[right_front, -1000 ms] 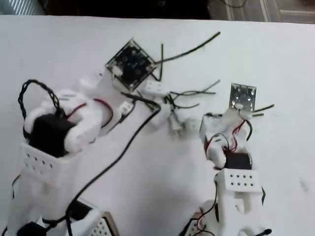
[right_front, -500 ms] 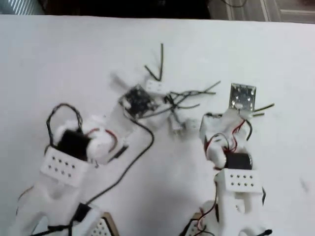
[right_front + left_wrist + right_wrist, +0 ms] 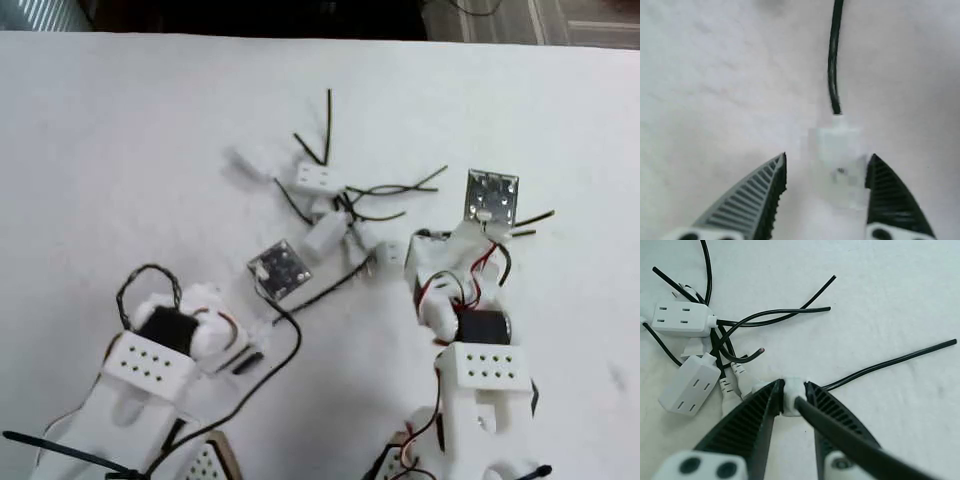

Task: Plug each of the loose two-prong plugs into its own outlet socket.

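My left gripper is open, low over the table. A white two-prong plug lies between its fingers, against the black one, and its black cord runs straight away. My right gripper is shut on another white plug whose cord trails off sideways. Two white outlet sockets lie beyond it, with two loose plugs beside the nearer one. From above, the sockets sit mid-table among tangled cords.
The left arm is at the near left and the right arm at the near right. A cord stretches from the pile toward the left arm. The white table is bare at the far left.
The left arm has drawn back from the sockets toward the near left, and a cord now trails after it. The right arm has kept still.
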You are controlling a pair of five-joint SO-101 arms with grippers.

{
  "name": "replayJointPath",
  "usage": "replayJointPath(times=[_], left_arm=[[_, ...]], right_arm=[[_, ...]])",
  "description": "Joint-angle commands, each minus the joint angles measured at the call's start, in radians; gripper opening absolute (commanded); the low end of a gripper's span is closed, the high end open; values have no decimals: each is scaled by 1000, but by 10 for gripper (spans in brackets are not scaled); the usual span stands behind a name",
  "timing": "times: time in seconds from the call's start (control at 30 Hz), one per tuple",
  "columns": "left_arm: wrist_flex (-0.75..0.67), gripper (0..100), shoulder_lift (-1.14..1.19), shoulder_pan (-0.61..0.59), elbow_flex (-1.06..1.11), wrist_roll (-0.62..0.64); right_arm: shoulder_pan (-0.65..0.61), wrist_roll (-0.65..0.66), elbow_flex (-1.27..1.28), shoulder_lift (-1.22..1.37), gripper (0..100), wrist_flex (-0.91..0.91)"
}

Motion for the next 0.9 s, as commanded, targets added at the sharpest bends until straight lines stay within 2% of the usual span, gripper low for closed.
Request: replayJointPath(times=[0.0, 0.1, 0.23, 0.37, 0.5, 0.67, 0.87], left_arm=[[-23, 301, -21, -7, -3, 14], [-74, 310, -21, -45, 0, 14], [-129, 334, -21, -168, -3, -20], [-17, 334, -28, -180, -14, -115], [109, 332, -28, -119, -61, -120], [117, 331, -28, -12, -69, -117], [115, 331, -28, 160, -69, 78]], right_arm=[[-28, -3, -49, 1, 17, -13], [-39, -2, -48, 2, 17, -13], [-39, -2, -48, 2, 17, -13], [-39, 0, -48, 2, 17, -13], [-39, 0, -48, 2, 17, -15], [-39, 0, -48, 2, 17, -15], [-39, 0, -48, 4, 17, -18]])
